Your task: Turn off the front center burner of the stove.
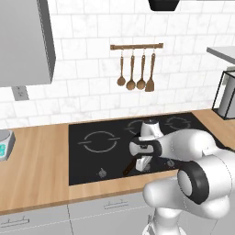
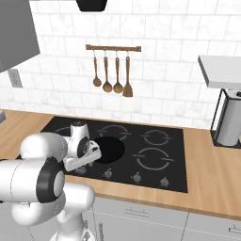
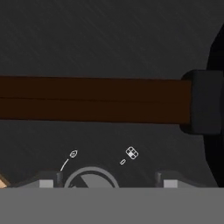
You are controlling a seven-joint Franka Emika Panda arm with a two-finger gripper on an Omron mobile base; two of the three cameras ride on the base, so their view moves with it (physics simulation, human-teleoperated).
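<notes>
- My hand (image 3: 108,181) hangs low over the stove (image 2: 179,155), a flat sheet of black glass with thin grey rings, set in the wooden surface (image 2: 212,169).
- My fingers (image 3: 48,181) stand apart, open either side of a round grey knob (image 3: 91,177).
- A black frying pan (image 2: 109,148) sits on the front center burner; its brown handle (image 3: 87,98) crosses just beyond the knob.

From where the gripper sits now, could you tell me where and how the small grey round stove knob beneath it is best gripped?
Grip the small grey round knob across its raised centre bar, coming straight down from above. The bar runs diagonally across the round cap and gives the flat sides to pinch and twist. The gripper already straddles the knob, one fingertip on each side, near the front edge of the black glass cooktop, clear of the frying pan's brown handle.
</notes>
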